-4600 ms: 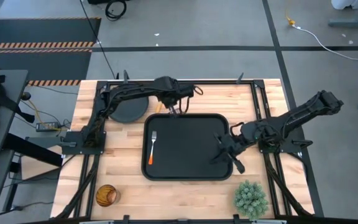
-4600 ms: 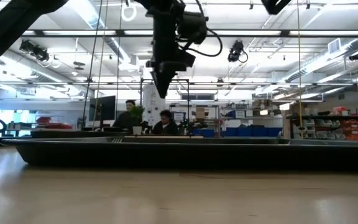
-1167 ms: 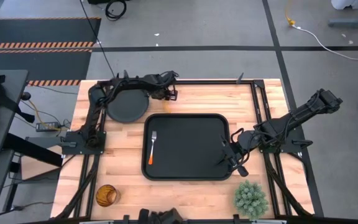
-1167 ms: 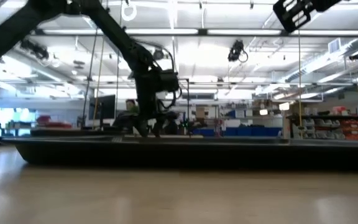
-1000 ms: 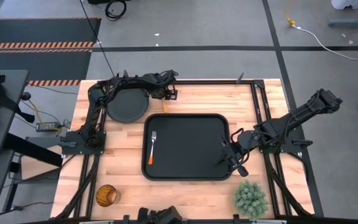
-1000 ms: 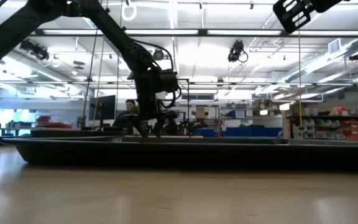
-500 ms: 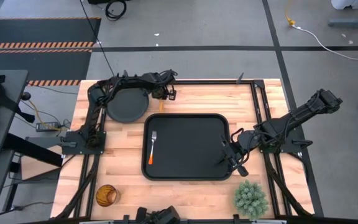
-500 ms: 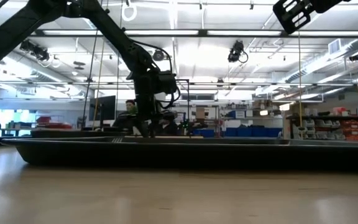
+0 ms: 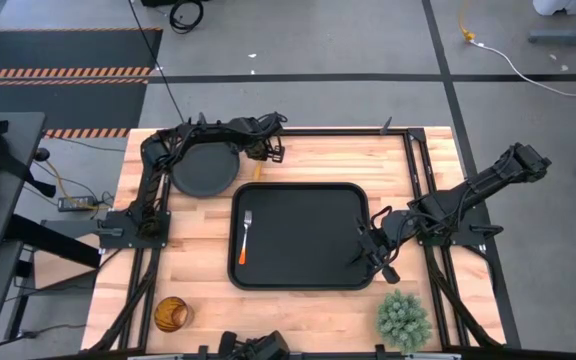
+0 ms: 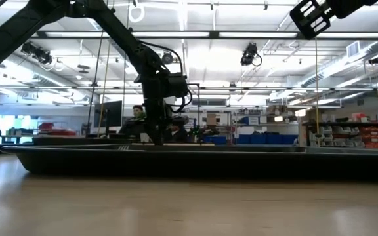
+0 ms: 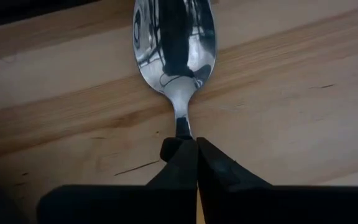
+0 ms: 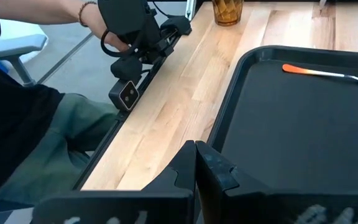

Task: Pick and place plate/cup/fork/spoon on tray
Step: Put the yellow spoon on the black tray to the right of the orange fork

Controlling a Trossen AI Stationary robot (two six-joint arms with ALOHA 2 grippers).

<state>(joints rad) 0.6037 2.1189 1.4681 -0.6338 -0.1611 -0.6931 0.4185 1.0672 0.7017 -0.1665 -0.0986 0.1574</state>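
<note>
We see the left arm folded across the table's far edge, its left gripper down beside the plate, fingers pinched on the spoon lying on the wood; its orange handle sticks out toward the tray. The right gripper hovers closed high above the tray's right side, empty.

A large robotics lab: strip-lit ceiling, stocked shelves, hazard-striped concrete floor.

Spoon bowl mirror-polished metal; table pale grained wood; tray matt black.
</note>
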